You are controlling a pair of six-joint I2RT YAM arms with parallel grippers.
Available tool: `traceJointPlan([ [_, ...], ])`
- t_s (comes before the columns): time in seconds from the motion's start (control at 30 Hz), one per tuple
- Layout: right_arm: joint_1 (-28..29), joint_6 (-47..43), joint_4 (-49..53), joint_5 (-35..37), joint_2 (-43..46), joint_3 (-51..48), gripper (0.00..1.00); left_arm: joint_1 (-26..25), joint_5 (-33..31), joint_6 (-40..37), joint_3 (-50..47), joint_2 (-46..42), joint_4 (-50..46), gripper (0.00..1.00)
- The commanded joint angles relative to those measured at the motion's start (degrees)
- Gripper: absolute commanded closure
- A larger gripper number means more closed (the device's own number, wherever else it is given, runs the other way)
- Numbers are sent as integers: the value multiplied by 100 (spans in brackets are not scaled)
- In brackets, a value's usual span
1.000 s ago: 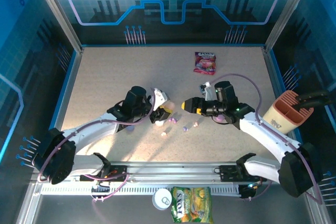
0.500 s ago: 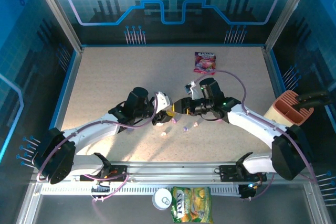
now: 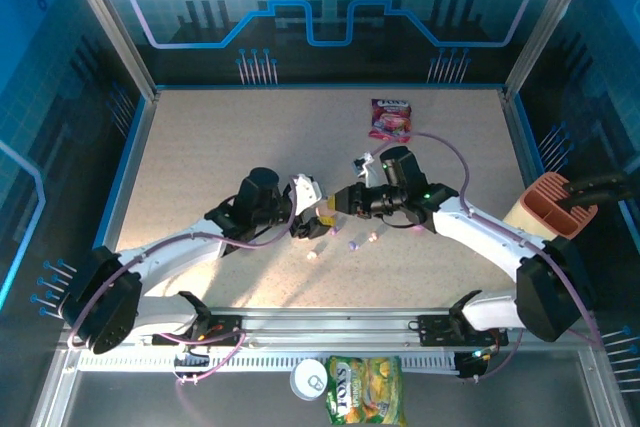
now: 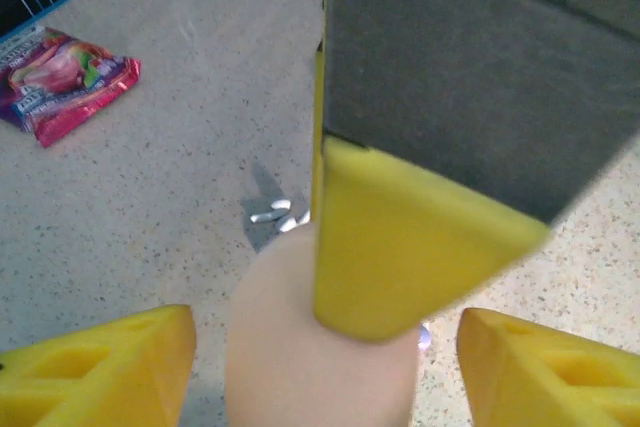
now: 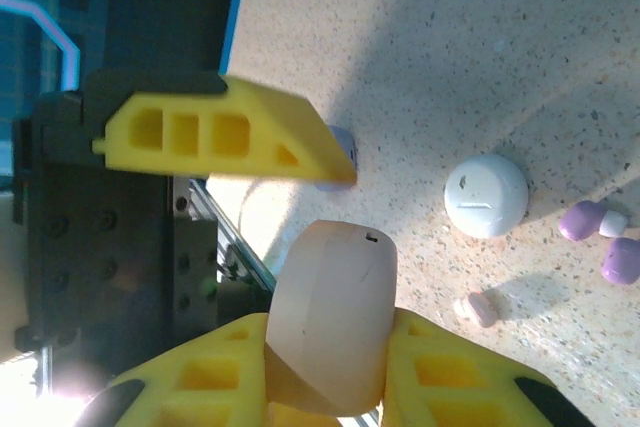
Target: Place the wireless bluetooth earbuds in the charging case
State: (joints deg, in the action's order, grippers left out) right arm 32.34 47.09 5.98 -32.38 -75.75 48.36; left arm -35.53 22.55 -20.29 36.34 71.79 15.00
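A peach pebble-shaped charging case is closed and pinched between the yellow fingers of my right gripper, which is shut on it. My left gripper straddles the same case with its jaws open, a gap showing on each side. One right finger lies over the case. In the top view the two grippers meet at mid-table, left and right. On the table lie two purple earbuds, a pink earbud and a white round case.
A pink snack packet lies at the back of the table. A peach holder cup stands at the right edge. A green snack bag and a can lie in front of the arm bases. Small buds are scattered before the grippers.
My right arm has swung left, bringing its gripper up against the left gripper at the case. The left arm has shifted only slightly.
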Motion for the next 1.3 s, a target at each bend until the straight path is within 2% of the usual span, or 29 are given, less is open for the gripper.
traceJointPlan([
  [0.0,-241,365,-412,-325,395,-154,82,-14,27,599,-382,-267,1216,11],
  [0.07,-394,608,-677,-522,579,-296,82,14,45,1029,-647,-290,2009,2],
  [0.1,-481,749,-796,-626,660,-371,82,28,56,1253,-772,-286,2408,1],
  [0.33,-932,1876,-1914,-1260,1227,-795,84,57,184,2299,-919,84,3894,2],
  [0.43,-1090,2465,-2560,-1389,1407,-977,84,61,235,2628,-999,395,4866,4],
  [0.53,-1200,2943,-3009,-1463,1575,-1098,84,60,232,2839,-1049,739,5791,7],
  [0.67,-1286,3783,-3956,-1542,1686,-1279,84,56,469,3007,-872,1132,6429,9],
  [1.07,-1346,5499,-6194,-1412,1475,-1667,85,50,1256,3052,-227,1444,6534,11],
  [1.27,-1337,5337,-5620,-1359,1774,-1664,86,51,1375,3211,-59,1427,6532,16],
])
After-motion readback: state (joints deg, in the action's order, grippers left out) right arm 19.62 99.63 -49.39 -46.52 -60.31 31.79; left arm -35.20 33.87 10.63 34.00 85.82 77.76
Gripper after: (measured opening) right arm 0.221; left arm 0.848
